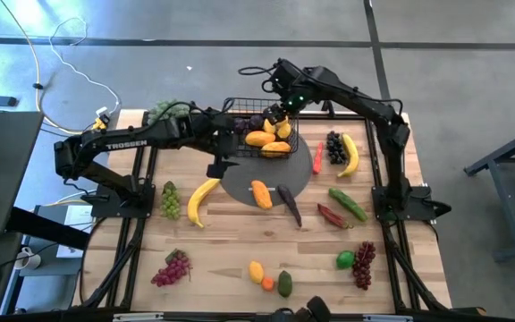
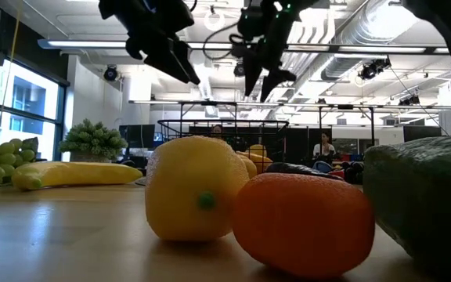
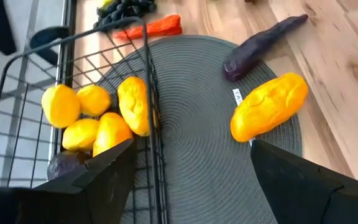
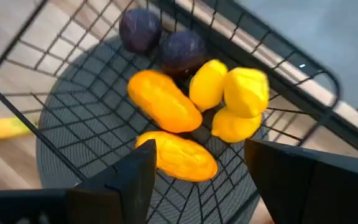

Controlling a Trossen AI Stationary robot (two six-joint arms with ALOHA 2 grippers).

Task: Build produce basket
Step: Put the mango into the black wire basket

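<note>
The right end effector (image 1: 280, 109) hovers over the black rectangular wire-mesh basket (image 1: 240, 105) at the table's far middle, fingers spread wide and empty; the left end effector (image 1: 224, 146) hangs beside the basket's near-left wall, likewise open and holding nothing.

The basket, on a dark grey round woven mat (image 1: 240, 183), holds two orange mangoes (image 4: 163, 101), three yellow lemons (image 4: 246, 92) and two dark purple round fruits (image 4: 140, 29).

Most produce remains on the wooden table (image 1: 222, 259): a yellow banana (image 1: 200, 200), green cucumber (image 1: 348, 204), purple eggplant (image 1: 290, 204), an orange mango (image 1: 261, 193) on the mat, grape bunches and more. By my judgement, under half is done.
</note>
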